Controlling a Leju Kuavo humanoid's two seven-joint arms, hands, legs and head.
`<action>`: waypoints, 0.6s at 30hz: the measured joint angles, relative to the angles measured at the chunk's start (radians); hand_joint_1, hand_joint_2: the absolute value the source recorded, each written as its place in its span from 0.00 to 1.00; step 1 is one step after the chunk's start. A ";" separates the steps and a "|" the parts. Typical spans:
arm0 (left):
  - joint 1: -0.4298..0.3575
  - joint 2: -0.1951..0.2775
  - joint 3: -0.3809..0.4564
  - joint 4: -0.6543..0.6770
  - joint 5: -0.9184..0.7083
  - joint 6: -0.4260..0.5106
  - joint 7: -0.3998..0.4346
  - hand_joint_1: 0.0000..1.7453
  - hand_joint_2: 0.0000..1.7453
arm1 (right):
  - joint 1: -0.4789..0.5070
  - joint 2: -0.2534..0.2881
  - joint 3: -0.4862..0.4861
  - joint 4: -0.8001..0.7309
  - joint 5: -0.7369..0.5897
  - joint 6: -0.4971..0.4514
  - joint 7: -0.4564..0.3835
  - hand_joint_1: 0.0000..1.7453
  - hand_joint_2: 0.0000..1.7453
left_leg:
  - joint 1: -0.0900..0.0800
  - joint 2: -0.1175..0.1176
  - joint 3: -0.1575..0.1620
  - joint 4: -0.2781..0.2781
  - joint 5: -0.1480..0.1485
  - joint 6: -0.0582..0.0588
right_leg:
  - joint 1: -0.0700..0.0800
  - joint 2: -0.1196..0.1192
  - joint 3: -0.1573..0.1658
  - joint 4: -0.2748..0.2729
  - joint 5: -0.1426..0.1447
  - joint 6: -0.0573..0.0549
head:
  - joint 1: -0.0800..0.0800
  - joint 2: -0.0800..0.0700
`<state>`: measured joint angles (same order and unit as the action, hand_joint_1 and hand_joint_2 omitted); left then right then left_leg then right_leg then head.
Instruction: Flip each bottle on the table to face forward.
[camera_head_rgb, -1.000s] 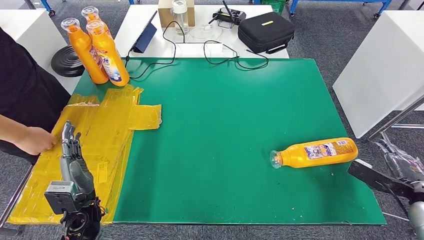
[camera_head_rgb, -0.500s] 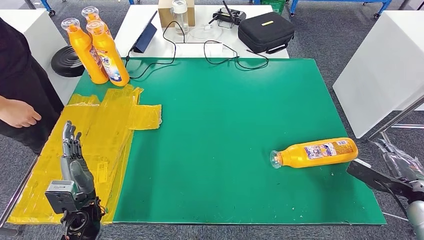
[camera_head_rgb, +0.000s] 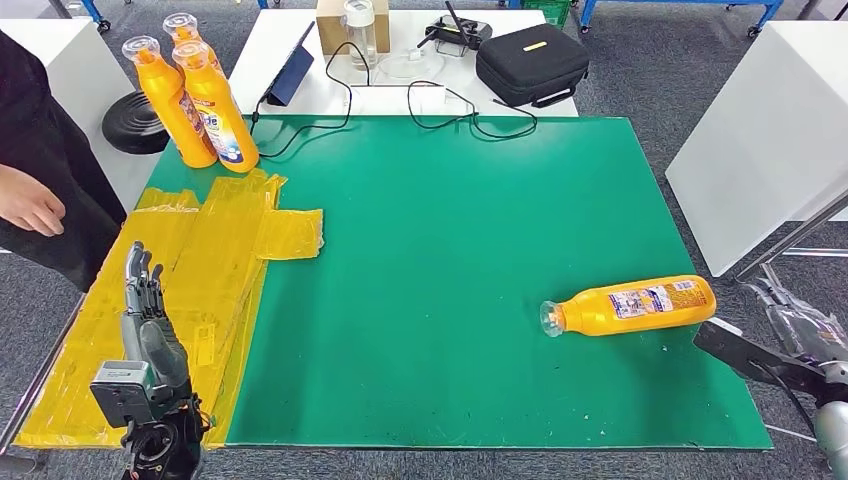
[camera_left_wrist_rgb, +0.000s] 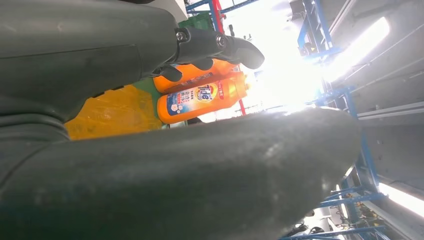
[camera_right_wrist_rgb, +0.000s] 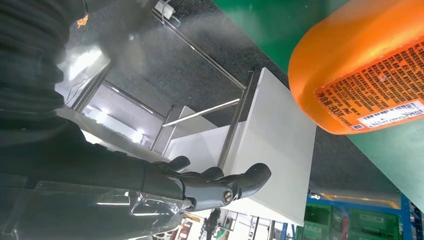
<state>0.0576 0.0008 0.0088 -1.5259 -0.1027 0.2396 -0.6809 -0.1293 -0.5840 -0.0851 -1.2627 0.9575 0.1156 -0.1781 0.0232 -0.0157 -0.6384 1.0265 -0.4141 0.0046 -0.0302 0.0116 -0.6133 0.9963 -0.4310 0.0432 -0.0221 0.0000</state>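
One orange bottle lies on its side on the green surface, toward the near right corner. Its long axis runs almost straight across, side to side, with the clear cap end pointing left and the flat base pointing right, the base end a touch farther from the robot. The label faces up, white and orange with small dense print and a barcode; in the right wrist view the print is too fine for me to make out.

Three more orange bottles stand upright in a tight cluster at the far left corner, caps up, touching one another. The front one shows a blue and white label, and in the left wrist view the brand reads "Tide".

The left hand hovers over the yellow plastic sheeting that covers the left edge of the surface, fingers straight, apart and pointing away from the robot, holding nothing. The right hand is off the right edge, just beside the lying bottle's base but not touching it; its fingers are loosely curled, spread and empty.

A person's hand hangs at the left, away from the surface. Behind the green surface sit a black case, a tablet and trailing black cables.
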 joint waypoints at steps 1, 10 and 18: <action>0.000 0.000 0.000 0.000 0.000 0.000 0.000 0.00 0.00 | 0.000 0.000 0.000 0.000 0.000 0.000 0.000 0.00 1.00 | 0.000 0.000 0.000 0.000 0.000 0.000 | 0.000 0.000 0.000 0.000 0.000 0.000 | 0.000 0.000; 0.000 0.000 0.000 0.000 0.000 0.000 0.000 0.00 0.00 | 0.000 0.000 0.000 0.000 0.000 0.000 0.000 0.00 1.00 | 0.000 0.000 0.000 0.000 0.000 0.000 | 0.000 0.000 0.000 0.000 0.000 0.000 | 0.000 0.000; 0.000 0.000 0.000 0.000 0.000 0.000 0.000 0.00 0.00 | 0.000 0.000 0.000 0.000 0.000 0.000 0.000 0.00 1.00 | 0.000 0.000 0.000 0.000 0.000 0.000 | 0.000 0.000 0.000 0.000 0.000 0.000 | 0.000 0.000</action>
<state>0.0576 0.0008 0.0087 -1.5259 -0.1027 0.2396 -0.6809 -0.1293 -0.5840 -0.0851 -1.2627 0.9575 0.1156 -0.1781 0.0232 -0.0157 -0.6384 1.0265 -0.4141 0.0046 -0.0302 0.0116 -0.6133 0.9963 -0.4310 0.0432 -0.0221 0.0000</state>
